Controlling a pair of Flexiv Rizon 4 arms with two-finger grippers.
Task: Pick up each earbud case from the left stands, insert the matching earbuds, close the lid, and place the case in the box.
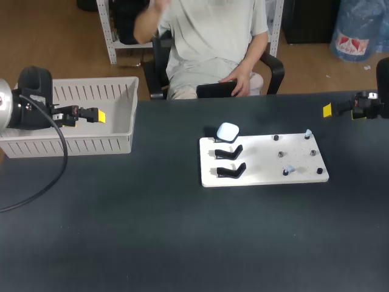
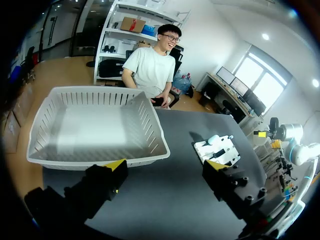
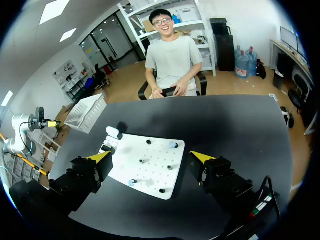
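Observation:
A white earbud case [image 1: 228, 131] sits on the rearmost of three black stands [image 1: 230, 152] at the left end of a white board [image 1: 264, 159]; the other two stands are bare. Two small pale earbuds [image 1: 308, 133] [image 1: 289, 170] rest on pegs at the board's right. My left gripper [image 1: 99, 115] hangs open over the white basket [image 1: 130, 125], far left of the board. My right gripper [image 1: 327, 110] is open above the table's back right. In the right wrist view the gripper [image 3: 150, 157] faces the board [image 3: 145, 170], case [image 3: 113, 132] and an earbud [image 3: 172, 145].
The slatted basket [image 2: 100, 161] stands at the table's back left with nothing visible in it. Ahead of my left gripper [image 2: 166, 167] lie dark tabletop and the distant board [image 2: 220, 151]. Several black pegs [image 1: 281, 154] stud the board.

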